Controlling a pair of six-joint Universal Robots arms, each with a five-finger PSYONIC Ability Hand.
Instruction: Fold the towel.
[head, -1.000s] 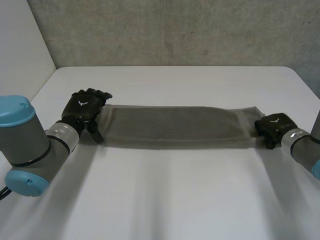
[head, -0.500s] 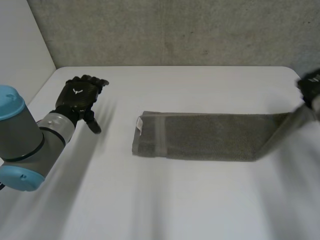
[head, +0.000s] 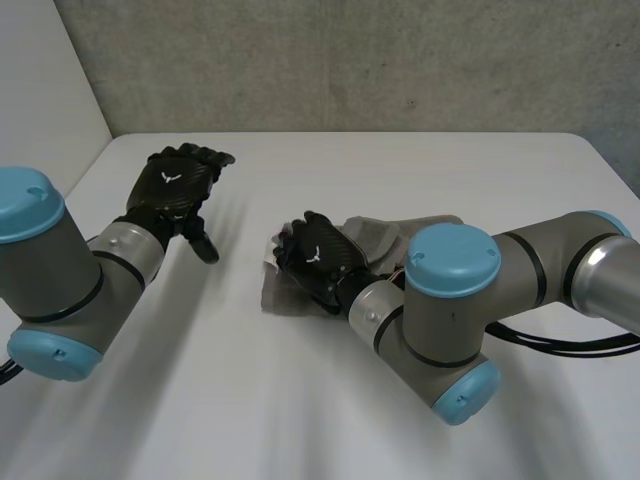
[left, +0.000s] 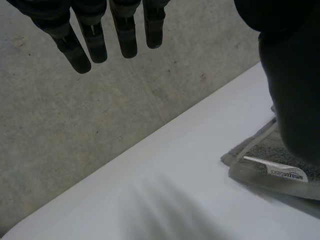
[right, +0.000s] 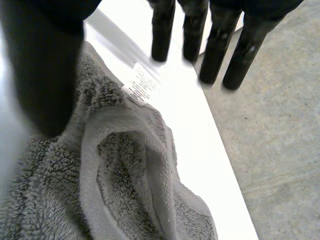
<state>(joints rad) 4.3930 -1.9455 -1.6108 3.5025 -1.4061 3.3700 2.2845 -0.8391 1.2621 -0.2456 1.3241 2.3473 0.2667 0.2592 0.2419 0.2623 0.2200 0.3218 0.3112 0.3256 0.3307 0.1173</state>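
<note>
The grey towel (head: 385, 235) lies doubled over near the table's middle, its upper layer rumpled. My right hand (head: 318, 262) is over the towel's left end, reached across from the right, and is open. In the right wrist view its straight fingers (right: 215, 45) point past the towel (right: 115, 175) and its white label (right: 141, 83); nothing is pinched. My left hand (head: 178, 187) hangs open above the table, left of the towel and apart from it. In the left wrist view its fingers (left: 92, 40) are straight, with the towel's labelled corner (left: 270, 172) lying beyond them.
The white table (head: 300, 400) stretches bare in front of the towel and to its left. A grey concrete wall (head: 350, 60) runs behind the far edge. My right arm (head: 500, 290) lies across the table's right half.
My right hand swung the towel's right end up and over to its left end and let go, so the towel now lies doubled. My left hand rose.
</note>
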